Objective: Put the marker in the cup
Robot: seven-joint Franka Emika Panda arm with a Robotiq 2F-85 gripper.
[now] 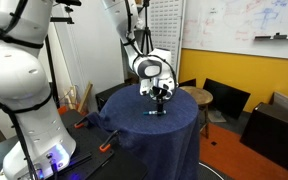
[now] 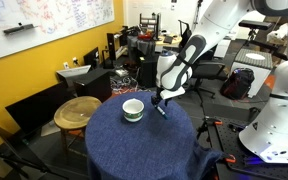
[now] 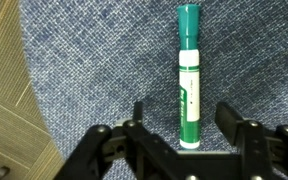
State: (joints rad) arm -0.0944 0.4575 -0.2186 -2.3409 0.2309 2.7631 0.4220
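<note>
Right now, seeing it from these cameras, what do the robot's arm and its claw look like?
The arm is glossy white, built of rounded, tube-like segments with dark bands at the joints. It ends in a black gripper with two slim black fingers on hinged, metal-looking links. No markings are legible.

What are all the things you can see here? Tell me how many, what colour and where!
marker: one, green with a white label, lying on the blue cloth between the claw's fingers
cup: one, white with a dark green band, on the table near the claw
table: one, round, covered in blue cloth
stool: one, light wood, beside the table
whiteboard: one, white, on the yellow wall
claw: one, black, open, low over the marker
robot arm: one, white, reaching down to the table
</note>
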